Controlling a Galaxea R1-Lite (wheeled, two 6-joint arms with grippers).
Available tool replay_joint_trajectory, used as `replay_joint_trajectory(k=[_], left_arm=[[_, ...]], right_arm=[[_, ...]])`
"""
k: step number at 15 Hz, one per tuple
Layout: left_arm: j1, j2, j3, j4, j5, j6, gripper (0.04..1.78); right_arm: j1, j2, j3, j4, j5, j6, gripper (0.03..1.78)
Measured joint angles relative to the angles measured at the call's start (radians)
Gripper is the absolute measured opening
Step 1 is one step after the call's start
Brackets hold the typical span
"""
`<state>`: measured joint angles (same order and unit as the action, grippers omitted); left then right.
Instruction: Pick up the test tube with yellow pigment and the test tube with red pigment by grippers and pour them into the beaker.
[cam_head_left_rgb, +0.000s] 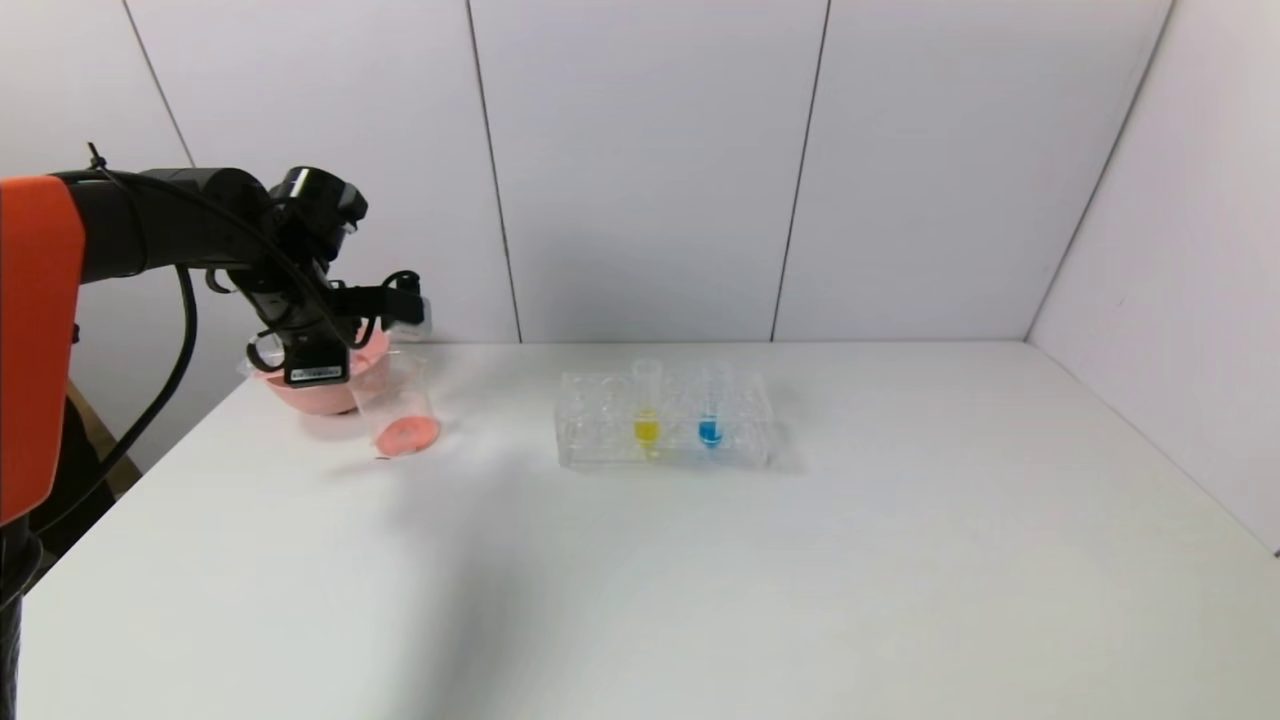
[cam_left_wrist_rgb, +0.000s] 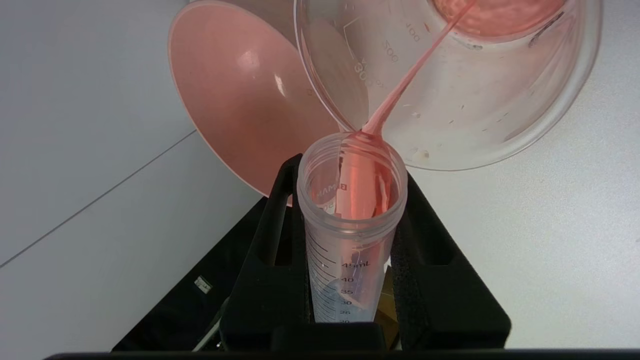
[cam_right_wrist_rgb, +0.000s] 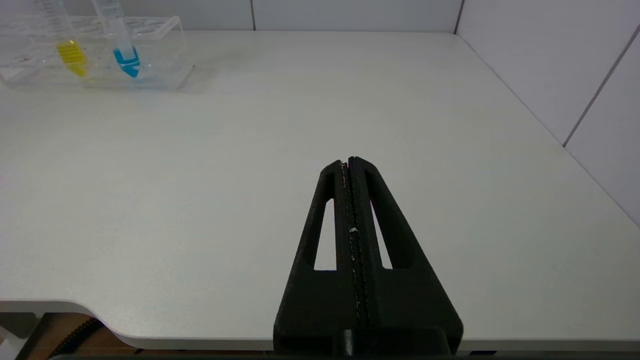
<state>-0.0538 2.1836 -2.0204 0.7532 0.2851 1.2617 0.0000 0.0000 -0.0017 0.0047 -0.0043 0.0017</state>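
My left gripper is shut on the red-pigment test tube and holds it tipped over the beaker. A thin red stream runs from the tube's mouth into the beaker, where red liquid pools at the bottom. In the head view the left gripper hovers above the beaker at the table's far left. The yellow-pigment tube stands upright in the clear rack; it also shows in the right wrist view. My right gripper is shut and empty, over the table's near right edge.
A pink bowl sits just behind the beaker, close to the left gripper; it also shows in the left wrist view. A blue-liquid tube stands in the rack beside the yellow one. White walls close the back and right.
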Motion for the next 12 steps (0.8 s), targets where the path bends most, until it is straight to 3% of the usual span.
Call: replay_joint_trajectory(k=[12], left_arm=[[-0.010,0.000,0.000,-0.005,0.007,0.000,0.47]], right_arm=[[0.000,0.000,0.000,0.000,0.000,0.000,0.11]])
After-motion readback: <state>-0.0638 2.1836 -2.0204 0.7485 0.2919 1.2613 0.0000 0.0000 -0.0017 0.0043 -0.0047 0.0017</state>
